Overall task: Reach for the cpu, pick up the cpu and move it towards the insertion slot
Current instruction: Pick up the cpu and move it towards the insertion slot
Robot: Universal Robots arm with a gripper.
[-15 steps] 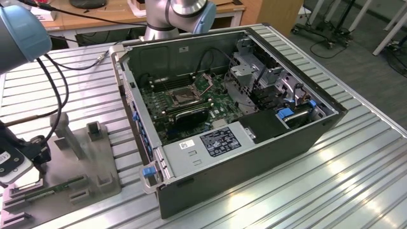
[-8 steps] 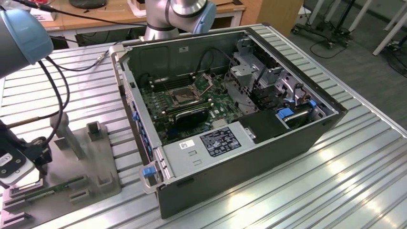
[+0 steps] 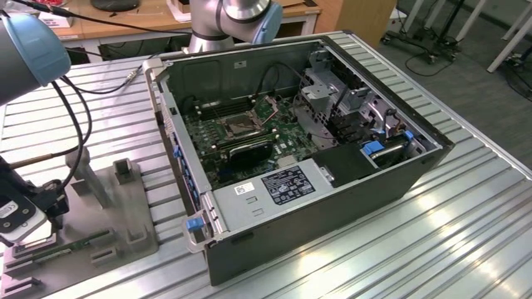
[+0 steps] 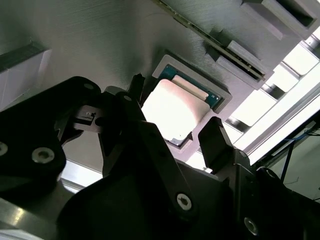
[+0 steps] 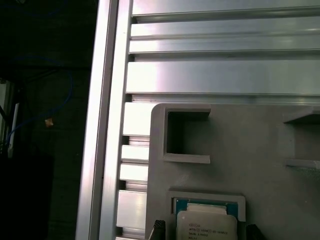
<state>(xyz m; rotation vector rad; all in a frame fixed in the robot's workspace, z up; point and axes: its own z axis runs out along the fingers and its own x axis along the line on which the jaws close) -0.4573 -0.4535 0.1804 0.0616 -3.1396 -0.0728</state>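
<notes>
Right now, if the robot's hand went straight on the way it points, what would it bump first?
Probably the small square cpu with the pale silvery metal face, lying in the grey plastic holder. The open hand has a finger on each side of it, though depth is unclear.

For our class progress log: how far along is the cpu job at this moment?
Done: the reach; the tool sits over the cpu, its fingers open on either side. In hand: the pick-up; the cpu lies flat in its grey holder, not lifted. Left: the carry to the insertion slot inside the computer case.
</notes>
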